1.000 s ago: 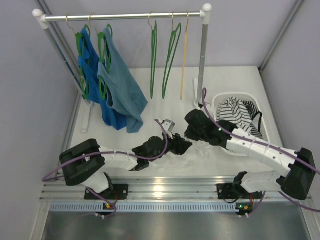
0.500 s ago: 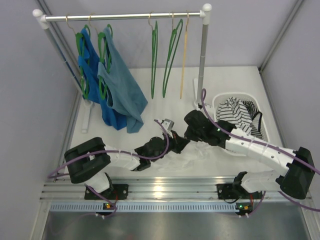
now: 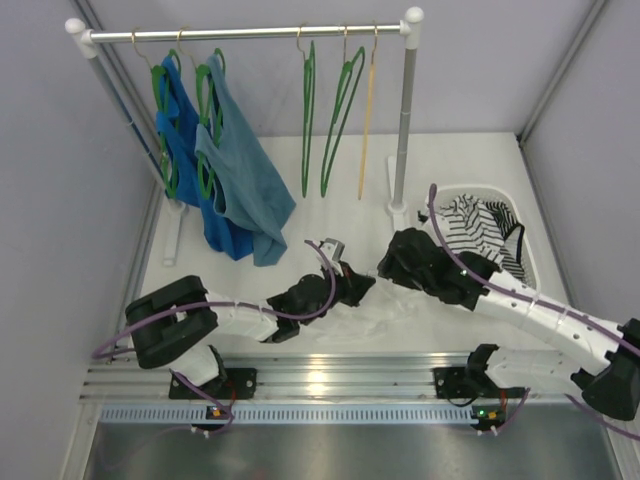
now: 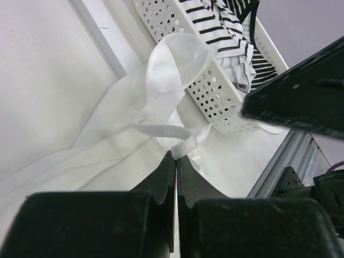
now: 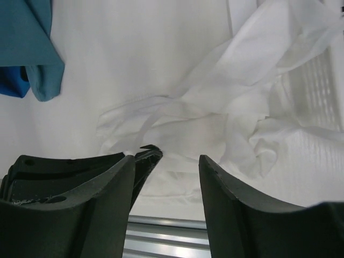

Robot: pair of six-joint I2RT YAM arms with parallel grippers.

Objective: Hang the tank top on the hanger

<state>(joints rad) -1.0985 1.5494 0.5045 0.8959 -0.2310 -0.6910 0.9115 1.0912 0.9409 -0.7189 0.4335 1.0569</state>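
Fig.: pick-up stage, hanging not yet begun. I have the L fingers [image 4: 171, 164] together, clamped on a strap of the tank top [image 3: 385, 312]. It lies crumpled at the worktop's [image 3: 300, 215] near edge, centre, one loop up against the basket [image 4: 215, 94]. R fingers [image 3: 392, 268] apart, empty, just above the cloth. Next, I reckon: lift w/ L, spread the neck, bring over a green hanger [image 3: 307, 120].

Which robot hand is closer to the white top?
Left. The left gripper is shut on a strap of the tank top, pinching it. The right gripper is open just above the crumpled cloth, close to the left one, holding nothing.
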